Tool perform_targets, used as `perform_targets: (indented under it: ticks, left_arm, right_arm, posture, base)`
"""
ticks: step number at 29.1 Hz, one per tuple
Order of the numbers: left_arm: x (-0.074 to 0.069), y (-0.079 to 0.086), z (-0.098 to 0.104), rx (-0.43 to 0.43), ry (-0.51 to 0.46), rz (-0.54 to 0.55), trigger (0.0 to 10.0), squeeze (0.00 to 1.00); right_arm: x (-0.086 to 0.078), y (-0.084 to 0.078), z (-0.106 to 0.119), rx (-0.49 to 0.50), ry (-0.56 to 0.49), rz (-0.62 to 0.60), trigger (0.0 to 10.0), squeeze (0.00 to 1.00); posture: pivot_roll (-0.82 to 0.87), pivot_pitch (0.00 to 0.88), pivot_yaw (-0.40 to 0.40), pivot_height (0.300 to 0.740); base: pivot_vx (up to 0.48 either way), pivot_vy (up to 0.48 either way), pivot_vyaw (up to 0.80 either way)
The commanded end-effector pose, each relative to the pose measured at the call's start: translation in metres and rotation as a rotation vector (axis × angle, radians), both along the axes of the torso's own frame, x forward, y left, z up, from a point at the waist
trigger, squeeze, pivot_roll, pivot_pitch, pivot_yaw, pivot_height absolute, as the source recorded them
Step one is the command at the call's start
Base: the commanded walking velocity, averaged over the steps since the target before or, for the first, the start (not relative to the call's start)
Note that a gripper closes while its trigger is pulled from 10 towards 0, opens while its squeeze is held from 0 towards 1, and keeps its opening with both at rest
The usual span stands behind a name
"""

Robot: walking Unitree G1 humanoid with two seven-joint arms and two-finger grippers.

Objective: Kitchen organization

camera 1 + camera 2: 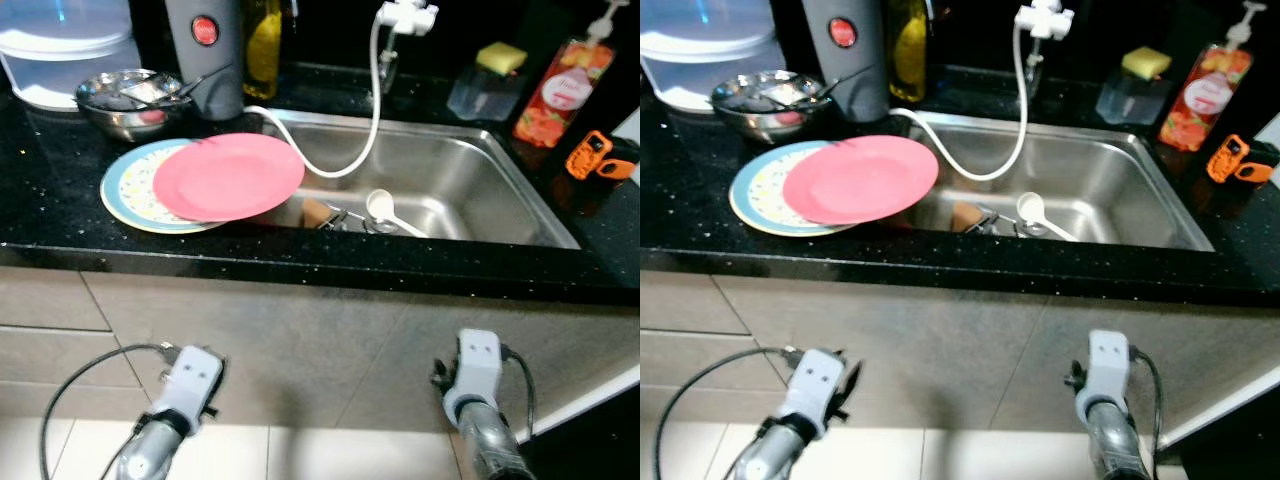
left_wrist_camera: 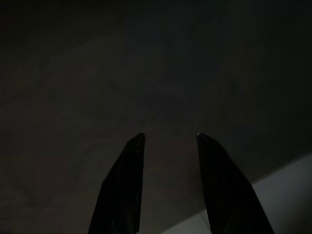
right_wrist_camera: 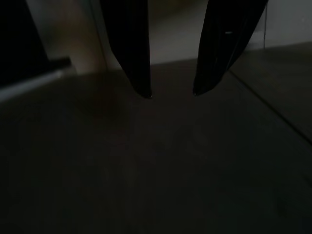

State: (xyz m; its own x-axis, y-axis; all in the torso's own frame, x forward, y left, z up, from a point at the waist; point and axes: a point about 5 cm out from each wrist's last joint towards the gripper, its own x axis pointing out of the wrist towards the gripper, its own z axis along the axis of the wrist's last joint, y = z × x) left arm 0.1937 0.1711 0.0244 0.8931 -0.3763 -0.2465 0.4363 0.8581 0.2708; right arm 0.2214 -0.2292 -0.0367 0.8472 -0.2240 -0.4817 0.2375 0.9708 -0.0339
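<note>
Resting on the black speckled surface (image 1: 60, 235), a round pink plate (image 1: 229, 176) overlaps a blue-rimmed patterned plate (image 1: 125, 190) beside the stainless steel sink (image 1: 470, 175) (a white spoon (image 1: 385, 208) lies inside). Both arms hang low before the cabinets; left pincer (image 2: 168, 141) and right pincer (image 3: 171, 92) gape apart, holding nothing.

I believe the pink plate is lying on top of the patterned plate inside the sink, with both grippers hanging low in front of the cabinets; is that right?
Not quite: the pink plate does lie on the patterned plate, but both rest on the black counter left of the sink, as the left eye view shows. The left gripper and right gripper do hang low, open.
</note>
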Motion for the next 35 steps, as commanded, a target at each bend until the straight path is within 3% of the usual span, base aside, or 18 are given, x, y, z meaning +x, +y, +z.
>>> perform_targets:
  ticks: [1,2,4,5,6,10,14,17,21,24,27,28,29,30,32,33,35]
  left_arm:
    - [-0.013,-0.011,0.008,0.036,0.023,-0.163,10.0,0.00]
    - [-0.018,-0.014,0.011,0.066,0.021,-0.242,10.0,0.00]
    - [-0.018,-0.014,0.011,0.066,0.021,-0.242,10.0,0.00]
    - [-0.014,-0.027,0.031,0.105,-0.010,-0.388,10.0,0.00]
    - [-0.006,-0.033,0.043,0.112,-0.036,-0.429,10.0,0.00]
    - [0.002,-0.041,0.060,0.135,-0.056,-0.468,10.0,0.00]
    - [0.029,-0.050,0.096,0.251,-0.215,-0.528,10.0,0.00]
    - [0.045,-0.054,0.126,0.285,-0.354,-0.511,10.0,0.00]
    - [0.063,-0.058,0.164,0.347,-0.524,-0.474,10.0,0.00]
    - [0.068,-0.060,0.179,0.348,-0.583,-0.452,10.0,0.00]
    - [0.076,-0.061,0.213,0.306,-0.705,-0.381,10.0,0.00]
    - [0.076,-0.061,0.213,0.306,-0.705,-0.381,10.0,0.00]
    - [0.079,-0.056,0.228,0.274,-0.761,-0.310,10.0,0.00]
    - [0.079,-0.056,0.228,0.274,-0.761,-0.310,10.0,0.00]
    - [0.085,-0.040,0.255,0.155,-0.833,-0.127,10.0,0.00]
    - [0.085,-0.040,0.255,0.155,-0.833,-0.127,10.0,0.00]
    - [0.091,-0.021,0.263,0.010,-0.821,0.041,10.0,0.00]
  right_arm:
    - [-0.012,-0.021,0.002,0.005,-0.017,-0.157,10.0,0.00]
    - [-0.020,-0.034,0.003,0.019,-0.018,-0.268,10.0,0.00]
    - [-0.020,-0.034,0.003,0.019,-0.018,-0.268,10.0,0.00]
    - [-0.034,-0.071,0.008,0.019,-0.018,-0.555,10.0,0.00]
    - [-0.035,-0.085,0.013,-0.008,-0.028,-0.634,10.0,0.00]
    - [-0.033,-0.098,0.022,-0.049,-0.049,-0.694,10.0,0.00]
    - [-0.004,-0.117,0.069,-0.186,-0.235,-0.680,10.0,0.00]
    - [0.011,-0.124,0.102,-0.215,-0.359,-0.708,10.0,0.00]
    - [0.029,-0.128,0.148,-0.328,-0.503,-0.758,10.0,0.00]
    - [0.034,-0.128,0.163,-0.354,-0.552,-0.772,10.0,0.00]
    - [0.047,-0.121,0.202,-0.406,-0.687,-0.745,10.0,0.00]
    - [0.047,-0.121,0.202,-0.406,-0.687,-0.745,10.0,0.00]
    - [0.054,-0.115,0.226,-0.418,-0.775,-0.707,10.0,0.00]
    - [0.054,-0.115,0.226,-0.418,-0.775,-0.707,10.0,0.00]
    - [0.068,-0.095,0.278,-0.460,-0.943,-0.595,10.0,0.00]
    - [0.068,-0.095,0.278,-0.460,-0.943,-0.595,10.0,0.00]
    - [0.082,-0.069,0.311,-0.430,-1.053,-0.429,10.0,0.00]
  posture:
    - [0.19,0.000,-0.106,0.740]
    - [0.19,0.000,-0.106,0.740]
    - [0.19,0.000,-0.106,0.740]
    - [0.17,0.000,-0.087,0.740]
    - [0.17,0.000,-0.087,0.740]
    - [0.16,0.000,-0.075,0.740]
    - [0.14,0.000,-0.051,0.740]
    - [0.15,0.000,-0.049,0.740]
    - [0.15,0.000,-0.051,0.740]
    - [0.15,0.000,-0.053,0.740]
    - [0.16,0.000,-0.049,0.740]
    - [0.16,0.000,-0.049,0.740]
    - [0.16,0.000,-0.048,0.740]
    - [0.16,0.000,-0.048,0.740]
    - [0.15,0.000,-0.046,0.740]
    - [0.15,0.000,-0.046,0.740]
    - [0.15,0.000,-0.041,0.740]
  base:
    - [0.000,0.000,0.00]
    - [0.000,0.000,0.00]
    - [0.000,0.000,0.00]
    - [0.000,0.000,0.00]
    - [0.000,0.000,0.00]
    - [0.000,0.000,0.00]
    - [0.000,0.000,0.00]
    - [0.000,0.000,0.00]
    - [0.000,0.000,0.00]
    - [0.000,0.000,0.00]
    - [0.000,0.000,0.00]
    - [0.000,0.000,0.00]
    - [0.000,0.000,0.00]
    - [0.000,0.000,0.00]
    - [0.000,0.000,0.00]
    - [0.000,0.000,0.00]
    - [0.000,0.000,0.00]
